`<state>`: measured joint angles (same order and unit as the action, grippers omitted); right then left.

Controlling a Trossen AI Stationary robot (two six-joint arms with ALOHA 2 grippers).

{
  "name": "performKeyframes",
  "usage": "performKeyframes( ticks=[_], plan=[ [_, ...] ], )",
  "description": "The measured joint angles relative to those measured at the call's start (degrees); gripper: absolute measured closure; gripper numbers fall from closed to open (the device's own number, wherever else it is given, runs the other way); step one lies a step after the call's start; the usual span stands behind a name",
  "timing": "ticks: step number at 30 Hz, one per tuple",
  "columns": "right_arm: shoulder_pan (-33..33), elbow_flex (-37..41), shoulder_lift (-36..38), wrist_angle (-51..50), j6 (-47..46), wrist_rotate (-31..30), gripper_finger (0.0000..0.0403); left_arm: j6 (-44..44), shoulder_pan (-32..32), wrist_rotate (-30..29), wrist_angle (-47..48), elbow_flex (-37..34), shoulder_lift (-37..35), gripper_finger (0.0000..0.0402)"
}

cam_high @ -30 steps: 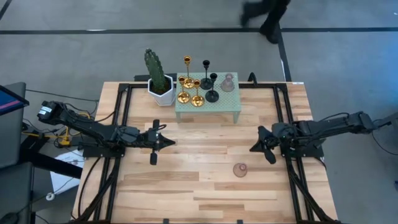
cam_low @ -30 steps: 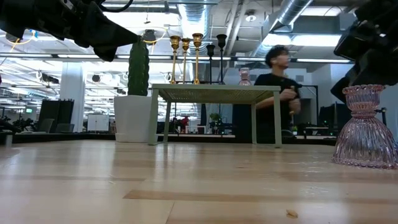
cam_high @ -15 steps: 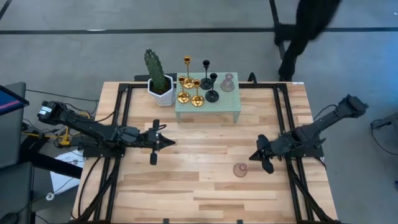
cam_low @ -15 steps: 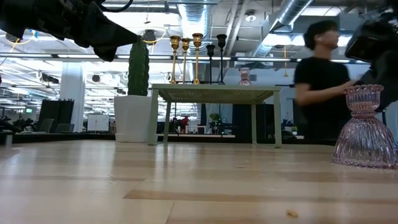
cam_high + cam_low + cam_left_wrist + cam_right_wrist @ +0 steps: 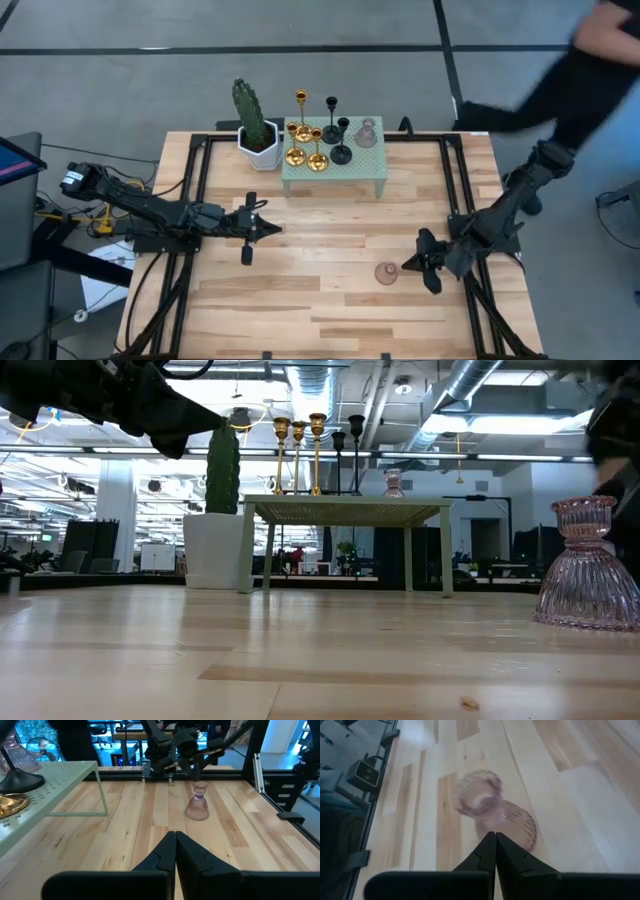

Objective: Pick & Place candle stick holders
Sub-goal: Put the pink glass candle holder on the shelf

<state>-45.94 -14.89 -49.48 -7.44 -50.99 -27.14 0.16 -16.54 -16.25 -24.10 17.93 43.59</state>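
- My right pincer [image 5: 412, 266] has swung down and toward the table's front edge over the last second; now just beside the pink holder [image 5: 386, 273], fingers clenched, nothing held.
- Holder upright on the surface [image 5: 300, 300], well apart from the green stand [image 5: 372, 166] with the other six.
- Must open before grasping.
- Left pincer [image 5: 262, 229] parked, clenched.

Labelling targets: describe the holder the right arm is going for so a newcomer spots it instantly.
On the wooden table, look in front of the small green stand, toward the right arm. The pink glass holder stands alone on the bare wood beside the right end effector; its twin and all the others sit on the stand.
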Motion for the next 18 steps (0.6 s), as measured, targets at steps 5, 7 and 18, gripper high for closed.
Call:
performKeyframes(
  ticks=[5, 7, 18],
  plan=[
    [-3.52, -4.43, -6.51, -1.50, 2.74, -3.14, 0.0403, 0.00, -0.01, 0.00, 0.00, 0.00, 0.00, 0.0394],
    [-5.41, -5.57, -8.99, -3.33, 1.64, -5.58, 0.0403, 0.00, 0.00, 0.00, 0.00, 0.00, 0.00, 0.0394],
    [-20.02, -5.93, -22.78, -2.37, -14.53, -31.23, 0.0403, 0.00, 0.00, 0.00, -0.02, 0.00, 0.00, 0.0394]
  ],
)
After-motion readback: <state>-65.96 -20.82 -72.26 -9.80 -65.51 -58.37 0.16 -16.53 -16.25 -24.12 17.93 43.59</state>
